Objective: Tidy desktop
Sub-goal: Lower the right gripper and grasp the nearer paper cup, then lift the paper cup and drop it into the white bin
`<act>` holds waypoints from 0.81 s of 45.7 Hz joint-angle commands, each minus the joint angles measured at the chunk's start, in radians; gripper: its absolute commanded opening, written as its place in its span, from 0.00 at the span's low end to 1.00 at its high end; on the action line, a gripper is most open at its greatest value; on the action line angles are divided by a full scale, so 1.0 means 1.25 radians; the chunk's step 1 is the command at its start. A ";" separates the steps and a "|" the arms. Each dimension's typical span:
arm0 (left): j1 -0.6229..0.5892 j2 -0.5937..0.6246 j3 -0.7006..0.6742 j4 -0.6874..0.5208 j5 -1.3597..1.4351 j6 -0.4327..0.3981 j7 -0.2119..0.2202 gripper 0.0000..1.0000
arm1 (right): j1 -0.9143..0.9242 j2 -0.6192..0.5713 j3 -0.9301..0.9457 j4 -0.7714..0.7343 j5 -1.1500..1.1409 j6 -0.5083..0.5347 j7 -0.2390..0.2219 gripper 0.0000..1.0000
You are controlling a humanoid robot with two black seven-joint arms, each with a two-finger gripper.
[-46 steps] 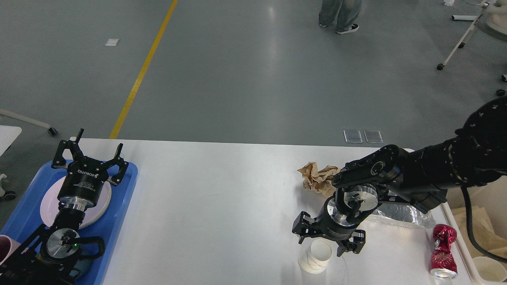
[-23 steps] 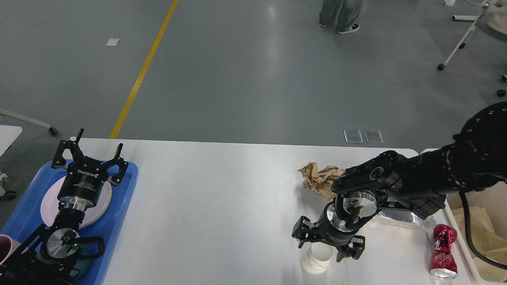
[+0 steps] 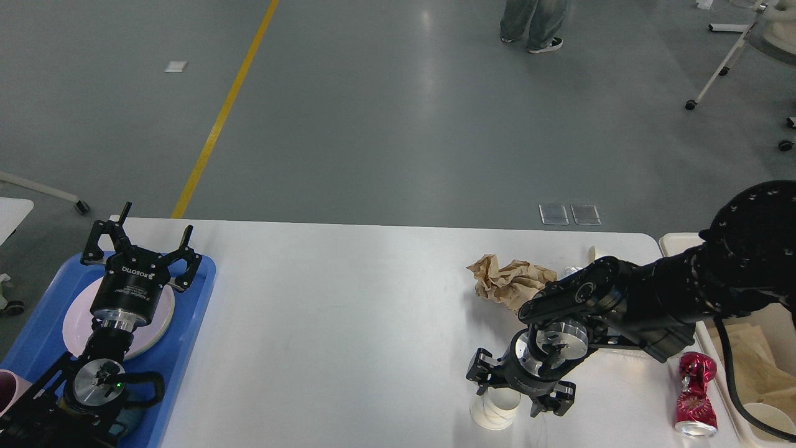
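The white desktop (image 3: 342, 311) fills the lower half of the head view. My right gripper (image 3: 517, 398) points down near the front edge, open, its fingers on either side of the rim of a white paper cup (image 3: 493, 415). I cannot tell whether the fingers touch the cup. A crumpled brown paper (image 3: 507, 283) lies just behind my right arm. A crushed red can (image 3: 696, 392) lies at the front right. My left gripper (image 3: 152, 233) is open and empty above a pale plate (image 3: 74, 323).
The plate sits in a blue tray (image 3: 193, 323) at the table's left end, with a pink cup (image 3: 9, 386) at the lower left. A beige bin (image 3: 675, 244) with brown paper stands off the right edge. A person's legs (image 3: 535, 25) stand far behind.
My right gripper has moved down and toward the front edge, closing in over the white cup. More of the brown paper shows behind the arm. The left arm has not moved.
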 commanded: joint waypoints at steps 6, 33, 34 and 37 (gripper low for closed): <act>0.000 0.000 0.000 0.000 0.000 0.001 0.000 0.96 | 0.000 0.002 0.001 -0.002 0.001 0.006 0.000 0.66; 0.000 0.000 0.000 0.000 0.000 0.000 0.001 0.96 | 0.075 -0.055 -0.007 0.040 0.011 0.080 0.004 0.01; 0.000 0.000 0.000 0.000 0.000 0.000 0.001 0.96 | 0.086 -0.062 -0.009 0.045 0.011 0.085 0.004 0.00; 0.000 0.000 0.000 -0.001 0.000 0.001 0.000 0.96 | 0.119 -0.080 -0.014 0.060 0.011 0.102 0.004 0.00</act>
